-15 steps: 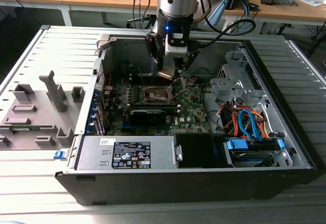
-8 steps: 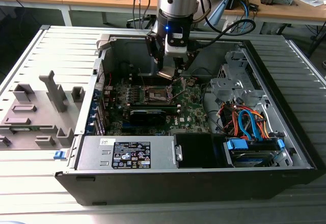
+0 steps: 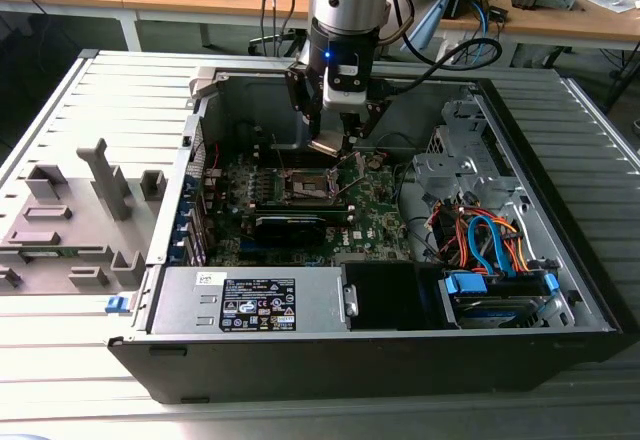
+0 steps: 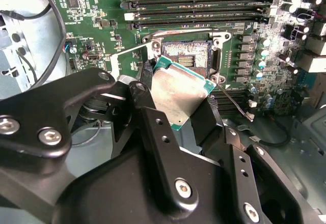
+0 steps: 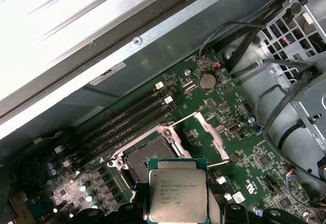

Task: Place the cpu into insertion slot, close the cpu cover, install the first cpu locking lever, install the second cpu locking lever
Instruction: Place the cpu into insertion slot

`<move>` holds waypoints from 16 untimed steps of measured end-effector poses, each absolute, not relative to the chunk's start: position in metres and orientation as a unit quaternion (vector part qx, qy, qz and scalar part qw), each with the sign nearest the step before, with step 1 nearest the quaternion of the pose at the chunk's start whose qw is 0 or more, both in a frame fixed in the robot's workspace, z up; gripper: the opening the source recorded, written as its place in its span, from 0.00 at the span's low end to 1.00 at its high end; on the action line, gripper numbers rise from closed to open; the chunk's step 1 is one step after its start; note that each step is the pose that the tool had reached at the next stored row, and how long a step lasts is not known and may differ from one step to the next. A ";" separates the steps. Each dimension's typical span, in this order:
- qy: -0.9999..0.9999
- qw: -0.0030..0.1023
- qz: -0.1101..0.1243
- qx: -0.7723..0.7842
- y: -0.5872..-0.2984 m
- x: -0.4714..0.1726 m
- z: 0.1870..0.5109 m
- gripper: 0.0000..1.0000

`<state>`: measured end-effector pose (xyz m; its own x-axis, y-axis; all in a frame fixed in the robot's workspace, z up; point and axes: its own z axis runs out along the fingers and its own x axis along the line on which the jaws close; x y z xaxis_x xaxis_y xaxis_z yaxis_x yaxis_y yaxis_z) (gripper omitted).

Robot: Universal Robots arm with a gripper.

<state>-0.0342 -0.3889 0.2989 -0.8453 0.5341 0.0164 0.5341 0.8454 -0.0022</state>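
Heads up, a fair bit is hidden here: in the first wrist view the cpu (image 5: 177,191) runs off the picture edge at its near side. In the second wrist view the pincer's fingers (image 4: 205,118) cover two of its sides, and the chip itself blocks the near corner of the slot (image 4: 186,56). From the exterior view the cpu (image 3: 327,146) is just a small pale patch under the arm, and the slot (image 3: 305,185) is a dark square I can't read any detail on. As for which way it faces, the metal top points toward both wrist cameras, with the green edge showing round it. It's close to square, so I can't really call a long axis. In the exterior view it looks tilted rather than flat to the board (image 3: 375,205). The pincer (image 4: 175,99) is clamped on the cpu from two opposite edges, only as far apart as the chip is wide, and touches nothing else that I can see. The cpu hangs above the board just beside the slot (image 5: 150,158), not seated in it. The cover (image 5: 206,132) stands swung open next to the slot, whose contact field is bare. All this sits in an open case (image 3: 400,360) lying on a grey slatted desk (image 3: 60,90).
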 end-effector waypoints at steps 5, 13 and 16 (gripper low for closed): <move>-0.960 0.008 -0.001 -0.280 -0.389 -0.034 0.299 0.55; -0.959 0.008 -0.001 -0.284 -0.389 -0.034 0.299 0.55; -0.958 0.008 -0.001 -0.286 -0.389 -0.034 0.299 0.55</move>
